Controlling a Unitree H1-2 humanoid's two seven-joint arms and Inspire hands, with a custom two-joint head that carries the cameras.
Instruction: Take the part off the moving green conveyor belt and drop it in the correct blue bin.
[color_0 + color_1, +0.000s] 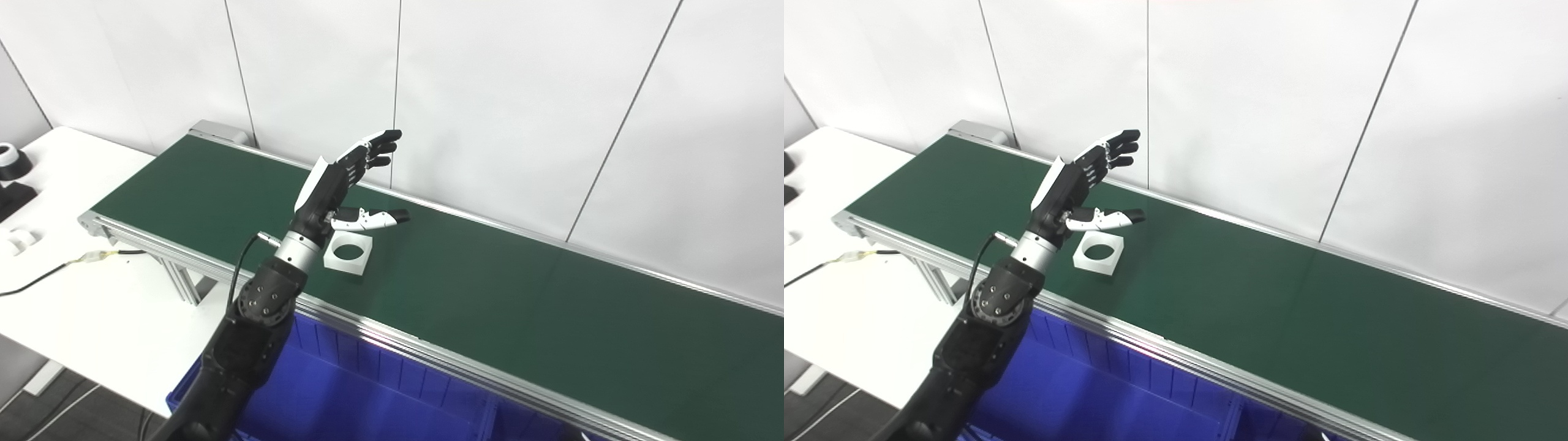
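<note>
green conveyor belt under open left hand (334, 184)

I see the long dark-green conveyor belt (490, 294) carrying one white square plastic part with a round hole (349, 252), near its left end.

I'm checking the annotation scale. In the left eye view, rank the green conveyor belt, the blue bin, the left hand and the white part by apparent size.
1. green conveyor belt
2. blue bin, partly cut off
3. left hand
4. white part
</note>
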